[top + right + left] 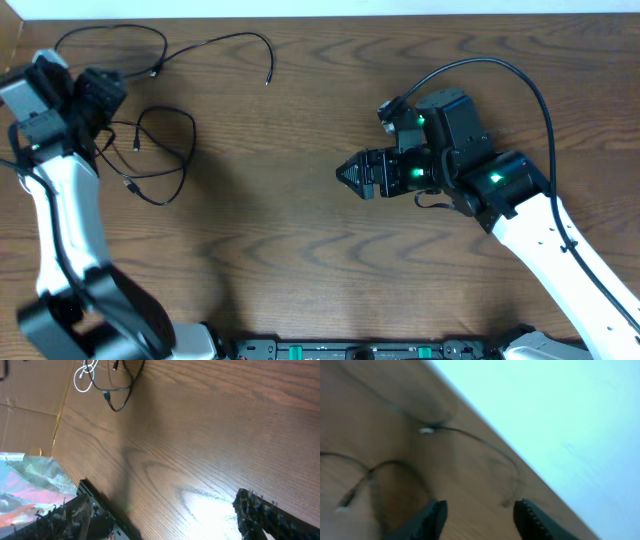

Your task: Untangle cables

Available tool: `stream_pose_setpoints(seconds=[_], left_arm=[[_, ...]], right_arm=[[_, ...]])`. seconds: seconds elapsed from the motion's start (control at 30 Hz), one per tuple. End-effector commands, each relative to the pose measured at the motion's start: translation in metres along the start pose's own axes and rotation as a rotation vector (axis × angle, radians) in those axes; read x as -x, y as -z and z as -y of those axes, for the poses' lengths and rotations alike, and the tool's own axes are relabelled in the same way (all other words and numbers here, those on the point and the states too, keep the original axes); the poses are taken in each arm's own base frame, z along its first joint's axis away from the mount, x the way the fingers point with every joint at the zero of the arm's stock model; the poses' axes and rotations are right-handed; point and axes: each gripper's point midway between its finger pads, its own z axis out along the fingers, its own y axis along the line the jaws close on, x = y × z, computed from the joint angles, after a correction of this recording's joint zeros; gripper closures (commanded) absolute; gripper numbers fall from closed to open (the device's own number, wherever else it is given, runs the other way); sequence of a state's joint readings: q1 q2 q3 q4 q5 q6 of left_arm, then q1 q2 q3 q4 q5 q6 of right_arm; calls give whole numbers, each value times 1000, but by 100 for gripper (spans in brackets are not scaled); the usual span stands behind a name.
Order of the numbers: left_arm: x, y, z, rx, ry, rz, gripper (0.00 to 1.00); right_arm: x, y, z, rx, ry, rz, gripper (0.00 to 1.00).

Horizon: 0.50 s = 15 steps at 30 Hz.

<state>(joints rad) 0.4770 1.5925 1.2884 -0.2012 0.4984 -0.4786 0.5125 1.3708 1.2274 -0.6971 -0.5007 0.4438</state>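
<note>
Thin black cables lie spread over the table's far left. One long black cable (pixel 215 42) runs along the back, its plug end near the middle. A second black cable (pixel 168 150) forms a loose loop beside my left arm. The white cable (pixel 82 375) shows only in the right wrist view, next to the black loop (pixel 120 390). My left gripper (pixel 100 95) is open and empty above the cables (pixel 480 515), with blurred black cable (pixel 465 435) ahead of it. My right gripper (pixel 347 175) is open and empty over bare wood at centre right (pixel 162 515).
The wooden table (pixel 300 250) fills the view. A thick black robot cable (pixel 520 75) arcs over my right arm. Cardboard (pixel 30 395) lies beyond the table's left edge. The arm bases sit along the front edge (pixel 350 350).
</note>
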Motion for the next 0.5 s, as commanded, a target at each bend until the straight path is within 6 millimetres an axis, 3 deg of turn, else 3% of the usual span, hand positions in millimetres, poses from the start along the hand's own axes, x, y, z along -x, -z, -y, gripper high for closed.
stream_pose_setpoints(seconds=[0.0,0.1,0.2,0.3,0.47], left_arm=[[-20,57,122,-270,-251,29,37],[-66,86,188,-419,-437,-10,14],[-126,114,236,-541,-618,-77,9],[-161,133,254,-536,-723,-84,8],[-175,161,255,-451,-770,-32,7]], right_arm=[[7,4,8,-11,-16,18,6],[12,9,18,-21,-45,29,1],[9,19,32,-53,-96,21,1],[1,33,48,-95,-161,7,1],[-2,68,60,-150,-161,58,7]])
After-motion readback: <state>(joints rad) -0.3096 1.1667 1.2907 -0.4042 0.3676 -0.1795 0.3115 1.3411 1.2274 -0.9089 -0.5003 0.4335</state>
